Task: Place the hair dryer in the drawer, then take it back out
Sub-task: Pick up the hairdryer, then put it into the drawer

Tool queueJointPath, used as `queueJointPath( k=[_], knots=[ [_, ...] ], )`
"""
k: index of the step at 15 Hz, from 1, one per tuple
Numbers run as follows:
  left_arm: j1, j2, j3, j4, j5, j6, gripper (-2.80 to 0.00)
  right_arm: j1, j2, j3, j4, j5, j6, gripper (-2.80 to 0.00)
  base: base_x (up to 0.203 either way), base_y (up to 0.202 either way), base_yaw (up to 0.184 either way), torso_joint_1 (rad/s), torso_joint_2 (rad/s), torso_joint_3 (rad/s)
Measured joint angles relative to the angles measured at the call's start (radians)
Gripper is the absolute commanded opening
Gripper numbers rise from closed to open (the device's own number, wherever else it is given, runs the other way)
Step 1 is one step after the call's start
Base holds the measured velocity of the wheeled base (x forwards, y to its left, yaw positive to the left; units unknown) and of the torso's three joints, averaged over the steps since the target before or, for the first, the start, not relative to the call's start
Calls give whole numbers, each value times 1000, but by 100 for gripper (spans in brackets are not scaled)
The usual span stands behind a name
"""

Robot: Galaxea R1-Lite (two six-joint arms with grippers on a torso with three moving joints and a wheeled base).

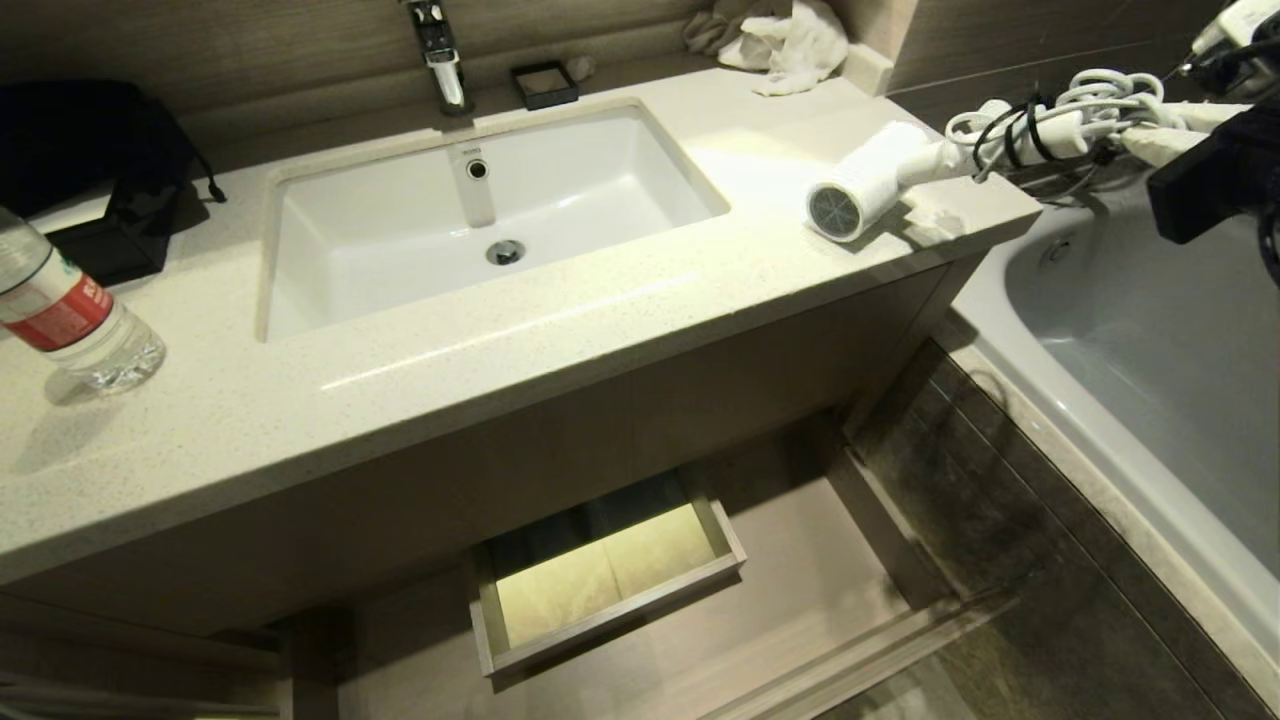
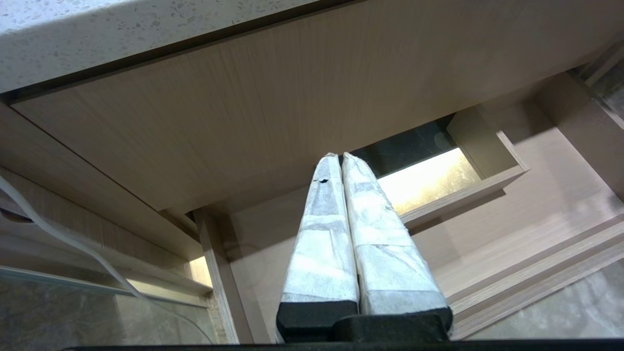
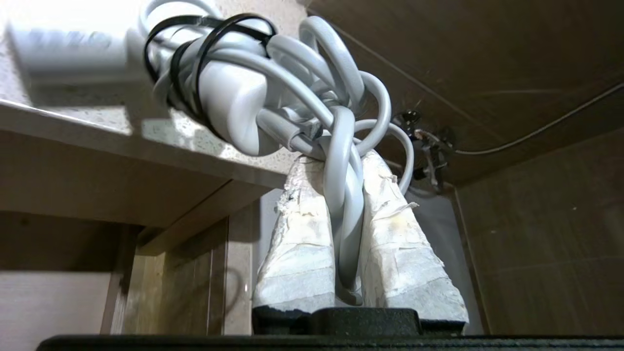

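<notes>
The white hair dryer (image 1: 870, 180) lies at the right corner of the counter (image 1: 600, 330), its grey grilled end facing the front. Its bundled white cord (image 1: 1050, 125) reaches off the counter's edge towards the bathtub. My right gripper (image 1: 1125, 135) is shut on a loop of that cord (image 3: 273, 87), which runs between its taped fingers (image 3: 297, 234). Below the counter the light-wood drawer (image 1: 800, 570) stands pulled out, its boxed cutout (image 1: 610, 580) showing. My left gripper (image 2: 339, 156) is parked shut and empty under the counter, facing the drawer (image 2: 536, 204).
A white sink (image 1: 480, 220) with a faucet (image 1: 440, 50) fills the counter's middle. A water bottle (image 1: 70, 310) and a black bag (image 1: 90, 150) sit on its left, a white cloth (image 1: 790, 40) at the back. The bathtub (image 1: 1150, 330) is to the right.
</notes>
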Motion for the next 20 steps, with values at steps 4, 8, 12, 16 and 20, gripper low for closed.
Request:
queueJointPath(
  k=[4, 8, 12, 16, 20],
  knots=[
    [0, 0, 0, 0, 0, 0, -280, 13, -160, 82, 44, 0, -43, -280, 0, 0, 0, 0, 0, 0],
    [0, 0, 0, 0, 0, 0, -280, 12, -356, 134, 233, -12, -72, -280, 0, 0, 0, 0, 0, 0],
    [0, 0, 0, 0, 0, 0, -280, 4, -500, 168, 533, -18, -74, -280, 0, 0, 0, 0, 0, 0],
    [0, 0, 0, 1, 0, 0, -280, 2, -539, 218, 669, -72, -71, -280, 0, 0, 0, 0, 0, 0],
    [0, 0, 0, 0, 0, 0, -280, 2, -520, 262, 698, -71, -48, -280, 0, 0, 0, 0, 0, 0]
  ],
)
